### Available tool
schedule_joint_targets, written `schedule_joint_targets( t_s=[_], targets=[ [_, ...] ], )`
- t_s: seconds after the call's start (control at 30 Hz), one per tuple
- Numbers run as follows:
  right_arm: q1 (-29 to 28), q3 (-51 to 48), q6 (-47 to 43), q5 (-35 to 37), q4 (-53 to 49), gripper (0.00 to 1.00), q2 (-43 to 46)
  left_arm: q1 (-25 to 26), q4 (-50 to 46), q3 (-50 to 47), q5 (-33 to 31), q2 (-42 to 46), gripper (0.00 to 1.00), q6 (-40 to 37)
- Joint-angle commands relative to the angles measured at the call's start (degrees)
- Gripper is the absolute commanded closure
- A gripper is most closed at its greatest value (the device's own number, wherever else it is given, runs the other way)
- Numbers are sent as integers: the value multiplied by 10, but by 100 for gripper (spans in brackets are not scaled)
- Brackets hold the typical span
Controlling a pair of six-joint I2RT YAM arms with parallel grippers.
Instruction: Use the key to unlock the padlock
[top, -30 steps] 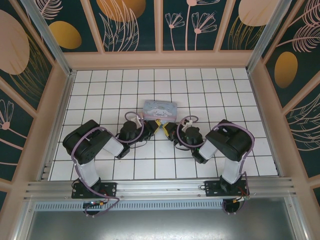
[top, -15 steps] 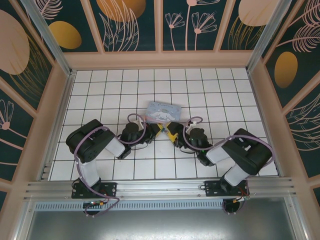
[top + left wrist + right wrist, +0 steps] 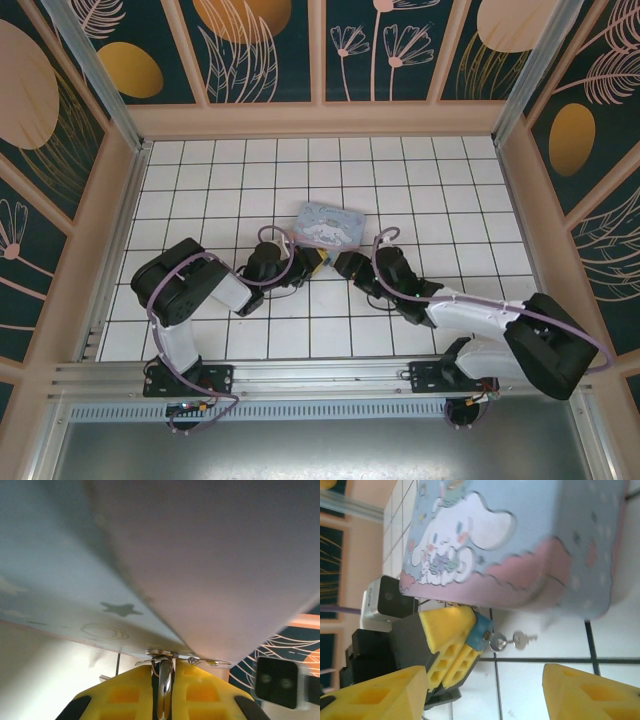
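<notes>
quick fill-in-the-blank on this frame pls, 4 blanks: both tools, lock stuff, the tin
1. The left tool is shut on a small teal ___.
2. The right tool stands ___, with nothing between its fingers.
3. Just past the left tool's fingertips sits a small silver ___.
4. The cartoon tin is mostly ___ with a pink band.

Missing words: padlock; open; key; blue.
</notes>
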State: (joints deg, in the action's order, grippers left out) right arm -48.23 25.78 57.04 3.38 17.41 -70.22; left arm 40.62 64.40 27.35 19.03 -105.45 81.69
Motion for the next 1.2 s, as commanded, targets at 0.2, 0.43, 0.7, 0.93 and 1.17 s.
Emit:
schedule_joint_targets(
  t_s=[0.2, 0.43, 0.7, 0.93, 1.17],
  targets=[
    [-115, 116, -203, 273, -175, 49, -99, 0, -32, 16, 20, 40, 100, -35],
    [-176, 132, -244, 378, -187, 55, -167, -1, -48, 21, 29, 50, 100, -43],
    [-192, 129, -267, 404, -168, 58, -208, -1, -61, 23, 31, 59, 100, -50],
    [-187, 151, -285, 410, -157, 58, -233, -2, -65, 23, 30, 64, 100, -52],
    [-166, 157, -299, 408, -142, 60, -229, -1, -66, 23, 30, 65, 100, -53]
  ],
)
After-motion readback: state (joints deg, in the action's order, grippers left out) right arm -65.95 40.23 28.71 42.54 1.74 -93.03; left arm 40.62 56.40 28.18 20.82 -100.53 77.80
